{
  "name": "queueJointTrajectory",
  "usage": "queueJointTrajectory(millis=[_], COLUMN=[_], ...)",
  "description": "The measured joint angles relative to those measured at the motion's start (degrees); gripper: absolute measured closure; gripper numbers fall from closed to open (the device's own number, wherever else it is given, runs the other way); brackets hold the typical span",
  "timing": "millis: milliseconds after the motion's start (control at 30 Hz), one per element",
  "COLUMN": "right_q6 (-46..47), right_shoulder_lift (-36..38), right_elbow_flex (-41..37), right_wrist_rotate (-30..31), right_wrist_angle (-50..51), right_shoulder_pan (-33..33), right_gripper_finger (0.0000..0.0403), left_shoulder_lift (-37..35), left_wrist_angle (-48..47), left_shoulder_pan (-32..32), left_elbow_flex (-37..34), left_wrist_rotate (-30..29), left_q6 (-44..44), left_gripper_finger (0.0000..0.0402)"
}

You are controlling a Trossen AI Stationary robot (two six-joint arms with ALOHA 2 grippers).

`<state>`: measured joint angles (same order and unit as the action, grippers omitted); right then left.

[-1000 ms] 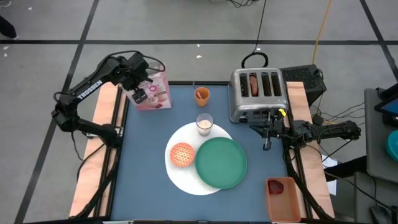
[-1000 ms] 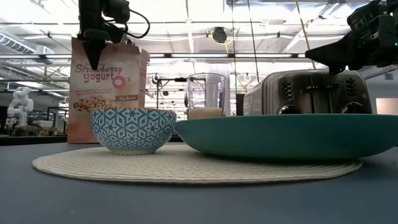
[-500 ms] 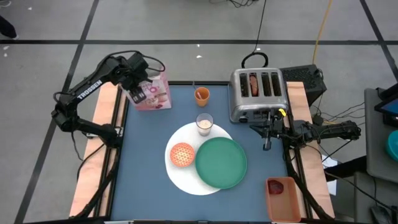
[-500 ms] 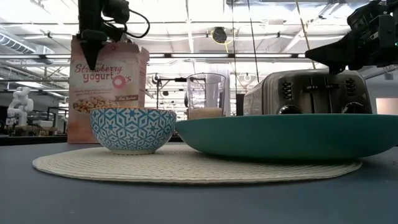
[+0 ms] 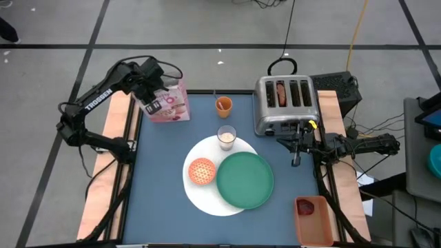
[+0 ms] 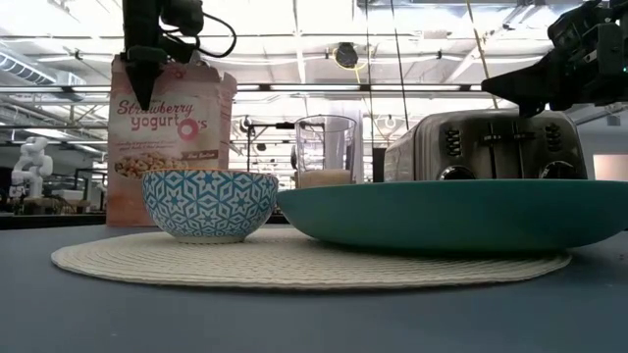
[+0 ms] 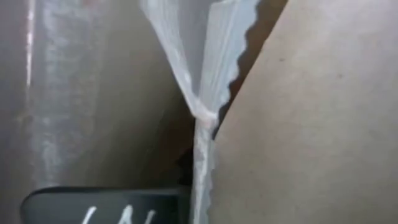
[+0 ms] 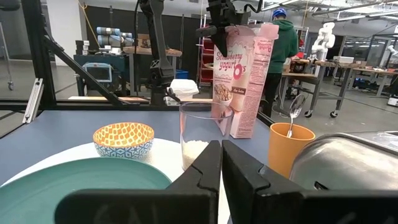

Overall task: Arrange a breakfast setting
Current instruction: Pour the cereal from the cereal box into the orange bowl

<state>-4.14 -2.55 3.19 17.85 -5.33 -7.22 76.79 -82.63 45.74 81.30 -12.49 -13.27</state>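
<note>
The large white round placemat (image 5: 201,195) lies in the middle of the blue table (image 5: 158,179), and the green round plate (image 5: 245,180) sits on its right part. The silver four-slot toaster (image 5: 284,103) stands at the far right of the table with a brown bagel (image 5: 280,91) in its second slot from the left. The pink cereal box (image 5: 169,102) stands at the far left corner. The left gripper (image 5: 153,102) is at the box's open top; its wrist view shows cardboard and the clear inner bag (image 7: 205,81) up close, but I cannot tell how wide the fingers stand or whether they hold anything. The right gripper (image 5: 295,153) hangs in front of the toaster, fingers closed together, empty. The small cereal bowl (image 5: 202,171) rests on the white placemat's left side. The milk glass (image 5: 227,136) touches that placemat's far edge. The orange cup (image 5: 223,105), with the silver spoon (image 8: 294,111) in it, stands behind the glass. The dark red fruit (image 5: 307,206) lies in an orange tray (image 5: 313,222) on the table's near right corner
</note>
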Motion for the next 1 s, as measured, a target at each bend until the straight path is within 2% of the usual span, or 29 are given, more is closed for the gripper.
queueJointTrajectory(millis=[500, 733, 1000], right_q6=[0.01, 0.02, 0.02], right_shoulder_lift=[0.0, 0.0, -0.02], right_elbow_flex=[-0.01, -0.01, -0.01], right_wrist_rotate=[0.0, 0.0, -0.02], right_wrist_angle=[0.0, -0.01, 0.01], right_shoulder_pan=[0.0, 0.02, 0.02], right_gripper_finger=[0.0392, 0.0392, 0.0392], left_shoulder_lift=[0.07, 0.07, 0.24], left_wrist_angle=[0.17, 0.19, -0.02], left_shoulder_pan=[0.0, 0.0, -0.04], left_elbow_flex=[-0.09, -0.04, 5.86], left_wrist_rotate=[-0.42, -0.5, -0.05], left_q6=[0.28, -0.14, -1.27], left_gripper_finger=[0.0392, 0.0396, 0.0396])
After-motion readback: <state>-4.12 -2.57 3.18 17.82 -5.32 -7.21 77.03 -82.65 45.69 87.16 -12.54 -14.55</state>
